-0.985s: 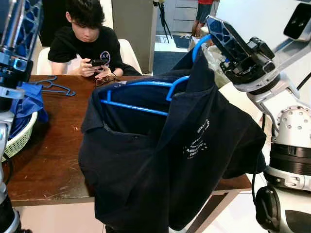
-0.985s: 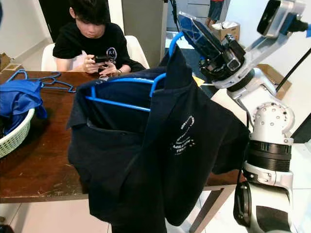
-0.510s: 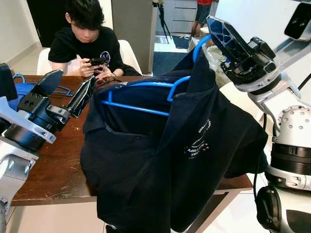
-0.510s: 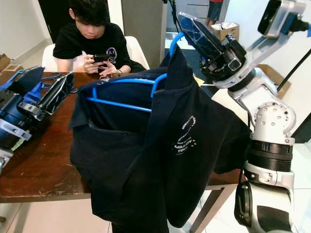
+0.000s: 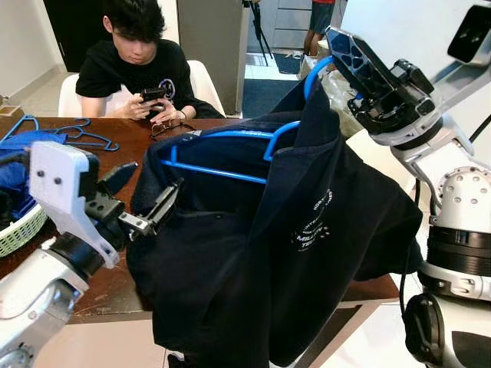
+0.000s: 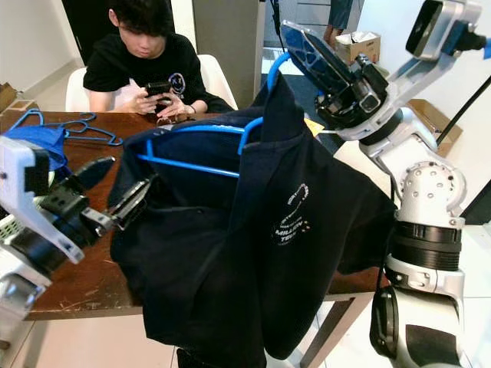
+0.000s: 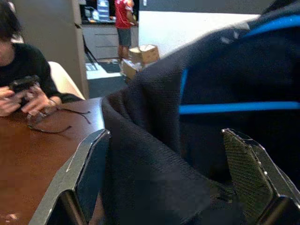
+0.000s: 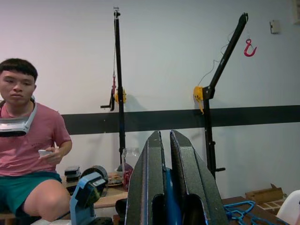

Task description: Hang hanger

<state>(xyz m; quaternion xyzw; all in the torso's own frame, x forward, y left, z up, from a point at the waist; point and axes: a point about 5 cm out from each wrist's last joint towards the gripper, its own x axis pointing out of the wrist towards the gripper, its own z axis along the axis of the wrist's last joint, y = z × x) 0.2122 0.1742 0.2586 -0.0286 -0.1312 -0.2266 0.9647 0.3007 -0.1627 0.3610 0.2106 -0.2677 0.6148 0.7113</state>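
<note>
The left gripper (image 5: 143,201) has swung in, its spread jaws straddling the dark shirt's (image 5: 291,253) edge, while the right gripper (image 5: 343,47) clenches the blue hanger's (image 5: 222,170) hook.

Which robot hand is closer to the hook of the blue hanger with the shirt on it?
Right. The right gripper is shut on the blue hanger at its hook, holding it up. The left gripper is open, lower down at the dark shirt's shoulder.

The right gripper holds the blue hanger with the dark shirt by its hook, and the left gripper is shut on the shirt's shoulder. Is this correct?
Not quite. The left gripper is open, its fingers either side of the shirt shoulder, as the left wrist view shows. The right gripper does hold the hanger by its hook.
</note>
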